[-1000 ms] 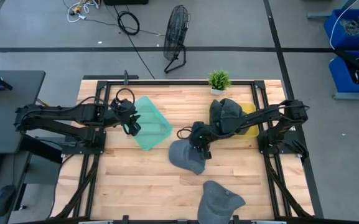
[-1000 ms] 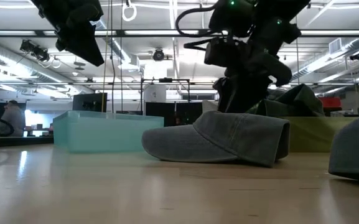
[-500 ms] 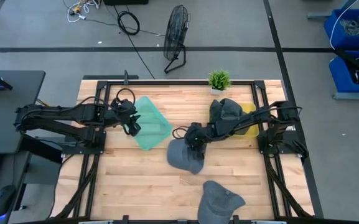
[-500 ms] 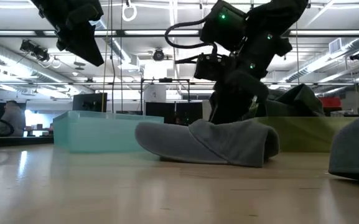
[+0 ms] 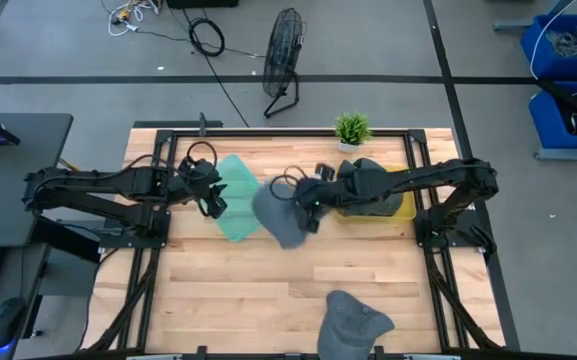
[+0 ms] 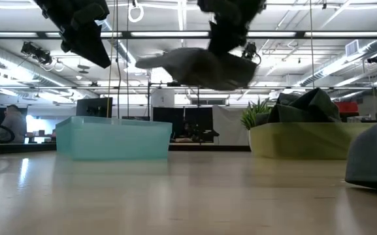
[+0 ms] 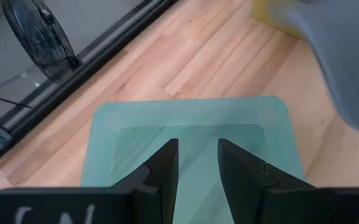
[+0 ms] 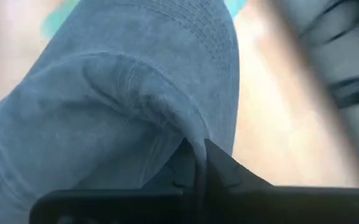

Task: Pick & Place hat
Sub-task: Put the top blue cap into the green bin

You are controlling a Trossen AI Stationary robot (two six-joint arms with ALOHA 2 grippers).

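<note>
A grey hat point(image 5: 271, 215) hangs in the air beside the teal bin point(image 5: 236, 200), its brim toward the table's left in the low view point(image 6: 198, 65). My right gripper point(image 5: 304, 204) is shut on it. My left gripper point(image 5: 214, 201) hovers open above the teal bin point(image 7: 191, 134), with nothing between its fingers point(image 7: 198, 163). A dark hat point(image 5: 362, 184) lies in the yellow bin point(image 5: 400, 205). Another grey hat point(image 5: 354, 321) lies on the table near the front edge. My right gripper pinches a raised fold of the hat's grey cloth point(image 8: 185, 140) between its two shut fingers, on the hat's right-hand side. The fingers come from above, slanting from the table's right. The hat hangs below them, roughly level and clear of the table point(image 6: 201, 68).
A small potted plant point(image 5: 351, 128) stands at the table's far edge behind the yellow bin. The second grey hat shows at the low view's right edge point(image 6: 374, 156). Bare wood lies between the bins and the near hat. A fan point(image 5: 284, 60) stands on the floor beyond.
My right gripper came down on the grey hat, took hold of it and lifted it clear of the table. It has carried the hat up and toward the far left, next to the teal bin. The hat's crown crumpled under the fingers before it rose.
</note>
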